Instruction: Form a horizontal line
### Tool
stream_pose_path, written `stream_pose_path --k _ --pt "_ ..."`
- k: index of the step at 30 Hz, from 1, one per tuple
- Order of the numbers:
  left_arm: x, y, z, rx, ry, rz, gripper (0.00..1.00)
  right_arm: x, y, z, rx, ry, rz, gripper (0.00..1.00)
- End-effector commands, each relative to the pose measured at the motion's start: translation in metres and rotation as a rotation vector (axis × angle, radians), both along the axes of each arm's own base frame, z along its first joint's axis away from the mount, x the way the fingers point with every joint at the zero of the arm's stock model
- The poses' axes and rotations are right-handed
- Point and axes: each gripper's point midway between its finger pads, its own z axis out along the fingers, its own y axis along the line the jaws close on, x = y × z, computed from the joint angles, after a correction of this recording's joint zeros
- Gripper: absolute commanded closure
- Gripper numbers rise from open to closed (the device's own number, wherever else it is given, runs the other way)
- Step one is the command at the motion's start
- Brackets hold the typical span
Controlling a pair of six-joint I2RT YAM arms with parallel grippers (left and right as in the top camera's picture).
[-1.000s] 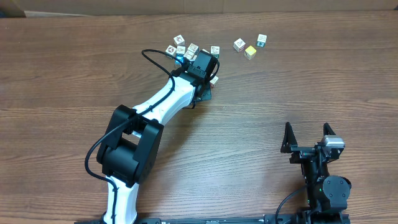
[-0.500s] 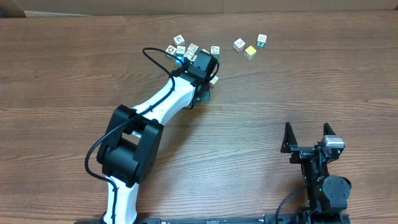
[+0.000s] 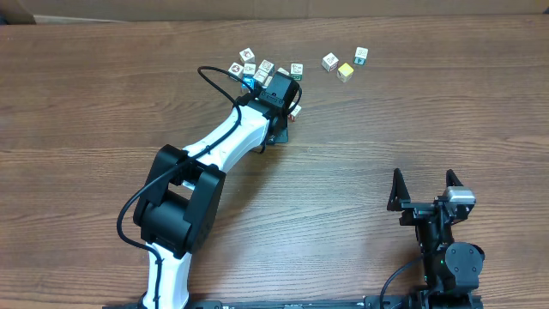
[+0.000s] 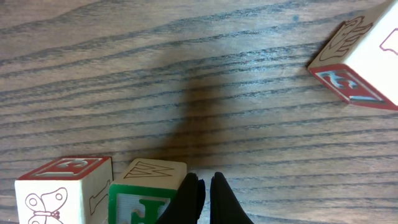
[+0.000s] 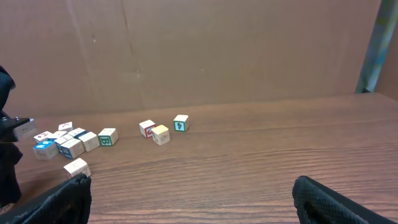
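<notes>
- Overhead: the left arm (image 3: 232,137) is stretched out to the far-centre cube group. The line (image 3: 262,69) lies there, just past the wrist. Its cubes are close together but ragged, not a clean row yet.
- A stray cube (image 3: 296,110) sits just beside the wrist on its near side. Three more, including the yellow cube (image 3: 345,72), sit apart to the right.
- The counter (image 3: 429,129) is bare wood to the right of the group and in front of it. The far edge is near behind the cubes, so there's little room to push that way.
- Left wrist: the left end effector (image 4: 202,190) is closed and gripping nothing. Its tips are low over the wood, against the side of a green cube (image 4: 149,186).
- A red cube (image 4: 62,186) touches the green cube's other side. Another cube (image 4: 354,62) is well apart, upper right.
- The step looks like nudging cubes into line with closed tips. Next I'd expect a short sideways push, low and square to the face, so the cube slides rather than turns.
- Right wrist: the right end effector (image 5: 189,182) is wide open and empty, near the counter's front edge, well apart from all cubes.
</notes>
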Motion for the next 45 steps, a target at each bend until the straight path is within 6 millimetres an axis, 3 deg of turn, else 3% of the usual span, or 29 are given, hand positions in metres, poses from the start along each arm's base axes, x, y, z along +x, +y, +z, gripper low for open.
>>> stream_pose_path --k 1,13,22,24,32,45 --pt "0.007 -0.003 0.004 0.021 -0.021 -0.027 0.96 0.000 0.002 -0.003 -0.004 -0.001 0.008 0.00" --pt "0.013 -0.007 0.009 0.005 -0.040 -0.028 0.96 0.000 0.002 -0.003 -0.004 -0.001 0.008 0.00" --pt "0.021 -0.013 0.048 0.004 -0.040 -0.030 0.96 0.000 0.002 -0.003 -0.004 -0.001 0.008 0.00" --pt "0.022 -0.005 0.056 0.035 -0.044 -0.004 0.96 0.000 0.002 -0.003 -0.004 -0.001 0.008 0.00" --pt "0.022 0.059 0.073 0.104 -0.025 0.231 0.96 0.000 0.002 -0.003 -0.004 -0.001 0.008 0.00" --pt "0.015 0.115 0.046 0.098 0.061 0.392 0.96 0.000 0.002 -0.003 -0.004 -0.001 0.008 0.00"
